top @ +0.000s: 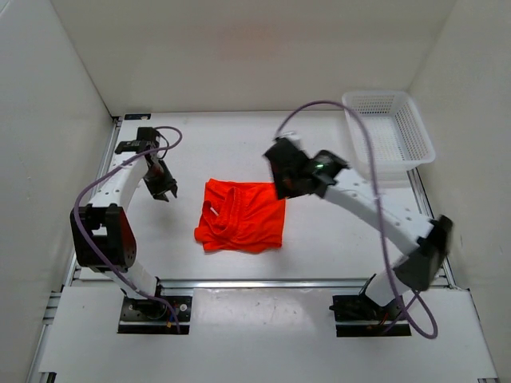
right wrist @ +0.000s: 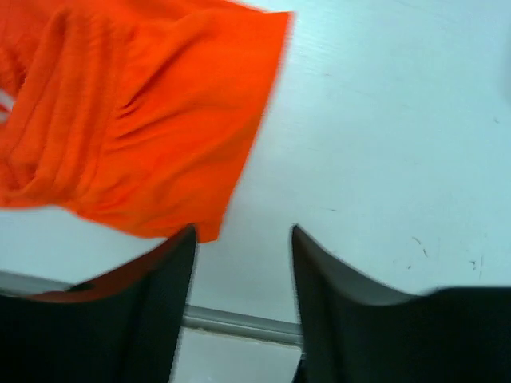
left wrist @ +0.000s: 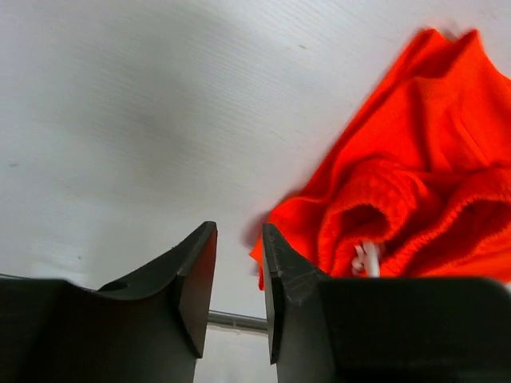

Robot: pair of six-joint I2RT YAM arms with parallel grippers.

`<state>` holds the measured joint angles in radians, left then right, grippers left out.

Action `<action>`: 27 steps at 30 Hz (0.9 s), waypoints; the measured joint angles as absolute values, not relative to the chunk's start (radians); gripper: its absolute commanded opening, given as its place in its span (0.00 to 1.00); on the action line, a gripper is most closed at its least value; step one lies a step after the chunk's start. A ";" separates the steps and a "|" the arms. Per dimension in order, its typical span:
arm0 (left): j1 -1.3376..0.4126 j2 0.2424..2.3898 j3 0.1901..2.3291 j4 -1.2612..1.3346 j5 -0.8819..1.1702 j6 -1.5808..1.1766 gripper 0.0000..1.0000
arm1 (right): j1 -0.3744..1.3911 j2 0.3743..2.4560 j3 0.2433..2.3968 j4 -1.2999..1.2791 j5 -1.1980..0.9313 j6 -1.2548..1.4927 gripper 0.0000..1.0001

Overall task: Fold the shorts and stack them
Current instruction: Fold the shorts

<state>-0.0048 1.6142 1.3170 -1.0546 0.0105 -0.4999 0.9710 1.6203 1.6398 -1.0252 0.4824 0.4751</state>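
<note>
The orange-red shorts [top: 239, 217] lie crumpled and partly folded at the table's middle. My left gripper [top: 165, 191] hovers just left of them, apart from the fabric. In the left wrist view the left gripper [left wrist: 239, 227] is narrowly open and empty; the shorts [left wrist: 415, 159] sit to its right, with the gathered waistband and white drawstring [left wrist: 367, 259] showing. My right gripper [top: 281, 190] is at the shorts' far right corner. In the right wrist view the right gripper [right wrist: 243, 231] is open and empty over bare table, beside the shorts' edge [right wrist: 144, 120].
A white mesh basket [top: 389, 132] stands at the far right corner. White walls enclose the table on the left, back and right. A metal rail [top: 263, 282] runs along the near edge.
</note>
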 measured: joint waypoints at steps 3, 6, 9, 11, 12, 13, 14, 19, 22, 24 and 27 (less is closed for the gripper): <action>-0.079 1.615 1.356 -1.065 0.018 -0.480 0.45 | 0.809 1.456 1.499 -0.980 0.424 0.512 0.54; -0.231 1.635 1.444 -1.077 0.029 -0.462 0.78 | 0.702 1.393 1.354 -0.949 0.345 0.533 0.58; -0.387 1.709 1.567 -1.089 0.017 -0.468 0.95 | 0.648 1.408 1.279 -0.942 0.285 0.542 0.59; -0.458 1.781 1.639 -1.092 0.019 -0.476 0.96 | 0.633 1.410 1.260 -0.939 0.262 0.543 0.60; -0.476 1.818 1.664 -1.088 0.021 -0.477 0.98 | 0.628 1.409 1.260 -0.939 0.253 0.544 0.60; -0.483 1.855 1.681 -1.085 0.022 -0.478 0.99 | 0.626 1.409 1.260 -0.931 0.245 0.544 0.60; -0.485 1.890 1.697 -1.090 0.023 -0.479 0.99 | 0.624 1.407 1.260 -0.926 0.239 0.544 0.60; -0.472 2.056 1.747 -1.091 0.040 -0.484 0.99 | 0.618 1.403 1.259 -0.912 0.220 0.545 0.60; -0.466 2.099 1.745 -1.091 0.068 -0.489 0.70 | 0.607 1.397 1.245 -0.907 0.216 0.545 0.60; -0.466 2.099 1.742 -1.089 0.095 -0.492 0.28 | 0.600 1.395 1.237 -0.908 0.215 0.545 0.60; -0.467 2.081 1.742 -1.081 0.133 -0.486 0.10 | 0.587 1.394 1.232 -0.908 0.213 0.544 0.60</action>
